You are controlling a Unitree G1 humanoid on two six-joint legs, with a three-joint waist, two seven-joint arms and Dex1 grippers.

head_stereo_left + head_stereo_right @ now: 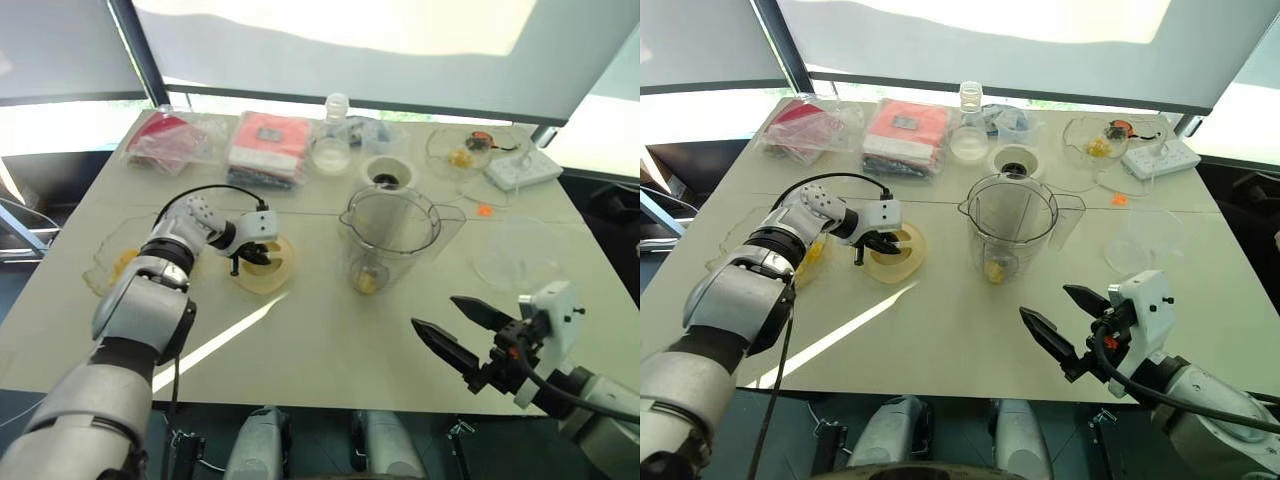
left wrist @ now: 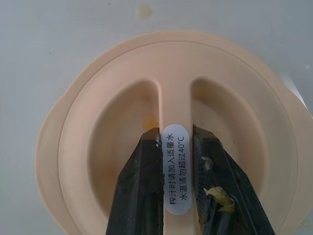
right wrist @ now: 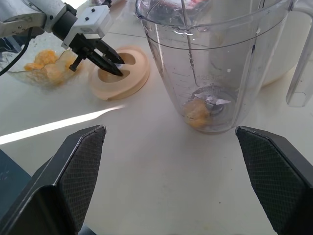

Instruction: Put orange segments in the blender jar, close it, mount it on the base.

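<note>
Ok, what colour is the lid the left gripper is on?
Pale cream, with a white printed label on its grip bar; the lid shows best in the left wrist view.

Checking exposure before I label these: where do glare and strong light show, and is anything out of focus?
Left eye view: the window blinds are blown out white, and a bright sun streak crosses the table. Right wrist view: the same streak lies near the cream lid; the right pincer fingers loom dark and soft. Left wrist view: even light, the lid label sharp.
</note>
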